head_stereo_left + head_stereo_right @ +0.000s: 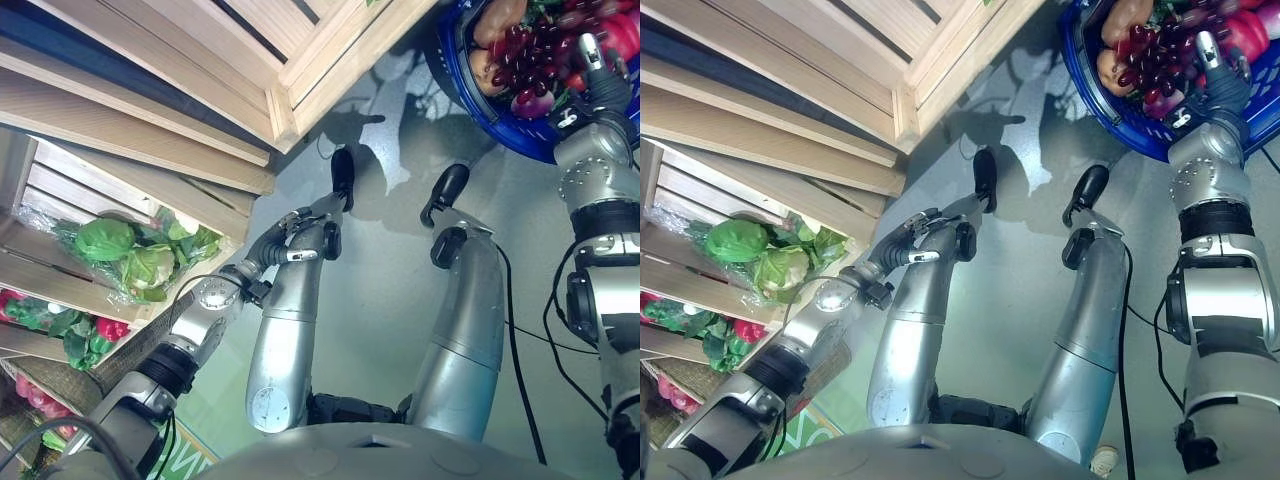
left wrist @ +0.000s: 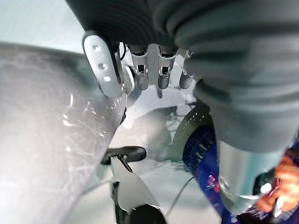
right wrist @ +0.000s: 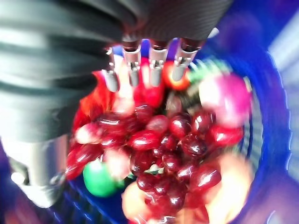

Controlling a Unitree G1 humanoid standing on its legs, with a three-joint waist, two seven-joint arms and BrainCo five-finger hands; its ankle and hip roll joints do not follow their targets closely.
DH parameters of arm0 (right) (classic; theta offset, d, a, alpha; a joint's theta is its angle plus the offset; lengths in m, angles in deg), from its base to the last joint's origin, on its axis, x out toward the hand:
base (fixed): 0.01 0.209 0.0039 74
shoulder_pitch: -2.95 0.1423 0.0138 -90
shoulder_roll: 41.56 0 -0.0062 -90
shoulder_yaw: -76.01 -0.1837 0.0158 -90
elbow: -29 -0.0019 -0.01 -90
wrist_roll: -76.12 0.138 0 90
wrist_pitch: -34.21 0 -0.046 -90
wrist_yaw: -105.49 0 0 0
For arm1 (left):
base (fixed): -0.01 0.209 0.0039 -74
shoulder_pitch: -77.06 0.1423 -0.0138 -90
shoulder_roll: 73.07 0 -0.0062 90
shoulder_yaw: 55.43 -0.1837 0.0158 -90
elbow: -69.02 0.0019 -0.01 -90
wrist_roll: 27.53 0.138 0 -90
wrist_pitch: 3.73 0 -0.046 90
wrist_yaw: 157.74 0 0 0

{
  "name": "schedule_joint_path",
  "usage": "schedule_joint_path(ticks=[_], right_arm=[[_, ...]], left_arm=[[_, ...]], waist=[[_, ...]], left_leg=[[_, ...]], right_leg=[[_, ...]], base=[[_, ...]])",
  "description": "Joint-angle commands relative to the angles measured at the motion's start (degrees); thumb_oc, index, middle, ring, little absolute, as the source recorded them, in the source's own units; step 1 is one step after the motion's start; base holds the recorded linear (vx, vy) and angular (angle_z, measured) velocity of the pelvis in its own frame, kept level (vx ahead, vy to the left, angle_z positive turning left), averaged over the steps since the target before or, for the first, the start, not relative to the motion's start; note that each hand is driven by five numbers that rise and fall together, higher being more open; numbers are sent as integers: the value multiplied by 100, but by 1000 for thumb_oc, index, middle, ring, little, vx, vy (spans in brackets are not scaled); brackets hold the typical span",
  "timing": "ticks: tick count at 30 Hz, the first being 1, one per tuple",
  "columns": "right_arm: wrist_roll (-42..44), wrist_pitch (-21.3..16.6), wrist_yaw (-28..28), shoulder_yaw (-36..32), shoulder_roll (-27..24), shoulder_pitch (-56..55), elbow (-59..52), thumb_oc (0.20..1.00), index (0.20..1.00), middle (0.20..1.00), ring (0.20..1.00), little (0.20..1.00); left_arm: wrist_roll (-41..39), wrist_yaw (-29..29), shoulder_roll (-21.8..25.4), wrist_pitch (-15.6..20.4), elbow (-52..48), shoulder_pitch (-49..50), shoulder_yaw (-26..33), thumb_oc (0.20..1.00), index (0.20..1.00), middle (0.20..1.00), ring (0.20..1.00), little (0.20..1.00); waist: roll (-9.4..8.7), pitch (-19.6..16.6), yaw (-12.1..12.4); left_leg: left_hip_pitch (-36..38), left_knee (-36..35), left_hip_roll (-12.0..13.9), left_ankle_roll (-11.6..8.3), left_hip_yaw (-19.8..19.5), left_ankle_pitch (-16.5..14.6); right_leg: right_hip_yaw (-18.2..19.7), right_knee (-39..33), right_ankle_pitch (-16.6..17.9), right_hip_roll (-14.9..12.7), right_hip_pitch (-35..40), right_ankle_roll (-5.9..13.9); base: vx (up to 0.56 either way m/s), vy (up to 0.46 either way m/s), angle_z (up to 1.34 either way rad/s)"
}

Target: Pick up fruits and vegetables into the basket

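Blue basket (image 1: 462, 98), dark red grapes (image 3: 168, 154), green cabbages (image 1: 105, 240), pale wooden crates (image 1: 180, 90)

Left hand (image 2: 149, 74) empty, fingers (image 2: 164, 72) relaxed above pale floor (image 2: 37, 23), blue basket (image 2: 201, 154) near, orange produce (image 2: 289, 172) inside.

wooden crates (image 1: 200, 70) stacked at upper left, pale slats | lower shelf (image 1: 60, 290) of slatted wood beneath them | grey floor (image 1: 400, 290) smooth, glossy, lit in patches
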Motion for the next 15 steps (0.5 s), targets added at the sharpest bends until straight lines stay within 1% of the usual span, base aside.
schedule_joint_path(ticks=[1,2,4,5,6,7,8,9,10,12,13,14,15], right_arm=[[-1288,585,-665,298,-618,-762,-964,1000,1000,1000,1000,1000],[-1535,660,-678,297,-598,-1001,-1185,1000,1000,1000,1000,1000],[-1711,723,-783,258,-520,-1353,-1482,1000,1000,1000,1000,1000],[-1972,803,-795,214,-374,-1915,-1892,1000,1000,1000,1000,1000],[-1919,837,-772,190,-283,-2166,-2066,1000,1000,1000,1000,1000],[-1909,848,-734,182,-234,-2281,-2146,1000,1000,1000,1000,1000],[-1937,931,-606,210,1,-2830,-2476,1000,1000,1000,1000,1000],[-1956,948,-574,204,40,-2924,-2525,1000,1000,1000,1000,1000],[-2074,837,-655,299,251,-3314,-2712,1000,1000,1000,1000,1000],[-2209,696,-703,357,430,-3670,-2986,1000,1000,1000,1000,1000],[-2367,562,-781,378,545,-3891,-3183,1000,1000,1000,1000,1000],[-2441,483,-812,376,593,-4007,-3243,1000,1000,1000,1000,1000],[-2653,177,-868,369,672,-4290,-3396,1000,1000,1000,1000,1000]], left_arm=[[742,234,-177,213,-116,805,-743,1000,1000,1000,1000,1000],[788,285,-137,294,-183,824,-710,1000,1000,1000,1000,1000],[886,351,-111,368,-278,842,-633,1000,1000,1000,1000,1000],[1188,631,-53,461,-378,879,-562,1000,1000,1000,1000,1000],[1508,858,-16,496,-425,883,-523,1000,1000,1000,1000,1000],[1627,947,7,494,-451,869,-494,1000,1000,1000,1000,1000],[2100,1274,107,503,-495,823,-388,1000,1000,1000,1000,1000],[2303,1452,136,521,-513,816,-357,1000,1000,1000,1000,1000],[2661,1756,235,426,-616,732,-250,1000,1000,1000,1000,1000],[2891,1904,374,399,-808,671,-106,1000,1000,1000,1000,1000],[3141,2161,466,373,-956,606,-8,1000,1000,1000,1000,1000],[3283,2250,505,373,-1007,601,24,1000,1000,1000,1000,1000],[3589,2560,605,374,-1138,557,145,1000,1000,1000,1000,1000]], waist=[[533,-131,-344],[500,-131,-385],[461,-131,-444],[402,-131,-534],[370,-131,-570],[353,-131,-591],[269,-131,-683],[253,-131,-700],[189,-131,-767],[122,-131,-842],[85,-131,-905],[67,-131,-926],[27,-131,-994]], left_leg=[[704,-488,-42,27,4,-556],[813,-540,-49,21,20,-545],[956,-616,-45,23,51,-532],[1158,-698,-53,20,91,-532],[1256,-743,-57,20,111,-530],[1297,-757,-59,17,117,-532],[1503,-827,-59,1,149,-535],[1558,-854,-57,0,157,-533],[1771,-926,-41,-7,195,-535],[2002,-1007,-23,-15,231,-539],[2140,-1029,-17,-20,256,-552],[2209,-1044,-17,-23,264,-558],[2390,-1067,-15,-29,287,-579]], right_leg=[[-229,-298,-218,500,604,191],[-236,-359,-200,512,705,205],[-233,-423,-191,532,833,214],[-214,-515,-180,566,1018,236],[-206,-561,-176,579,1113,245],[-207,-584,-174,583,1157,249],[-209,-671,-164,610,1363,265],[-207,-694,-164,619,1414,268],[-209,-782,-153,640,1620,294],[-196,-860,-157,664,1825,322],[-183,-911,-156,683,1957,341],[-177,-929,-159,689,2021,349],[-163,-972,-172,706,2191,371]], base=[[-48,35,-11],[-44,44,-9],[-29,61,-9],[-35,74,-8],[-30,55,-6],[-25,35,-7],[-19,26,-7],[-29,26,-11],[-23,14,-10],[-24,16,-10],[-16,20,-9],[-6,34,-10],[-63,29,-10]])
